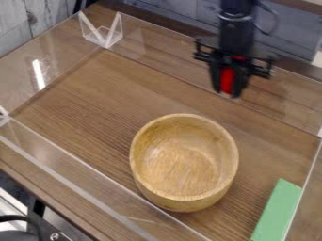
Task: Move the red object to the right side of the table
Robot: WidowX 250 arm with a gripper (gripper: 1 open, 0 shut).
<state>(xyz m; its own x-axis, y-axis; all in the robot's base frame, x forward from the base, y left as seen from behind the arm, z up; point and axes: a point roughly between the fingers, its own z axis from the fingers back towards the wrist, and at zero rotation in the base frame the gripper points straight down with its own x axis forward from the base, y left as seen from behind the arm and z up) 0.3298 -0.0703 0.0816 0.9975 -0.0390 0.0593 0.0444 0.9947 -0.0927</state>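
Red object (229,81) clamped in the gripper (232,75), above the far right part of the worktop (94,111). Nearer, wooden bowl (184,163), with nothing inside. Green block (277,213) at the near right edge. Bare wood to the left.

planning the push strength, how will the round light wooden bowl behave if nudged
The round light wooden bowl looks rigid, so it likely won't flex. Its wide, low shape suggests it would slide rather than tip. Seemingly holding nothing, it may shift fairly easily.

Clear walls (38,80) border a brown wooden surface (18,26).
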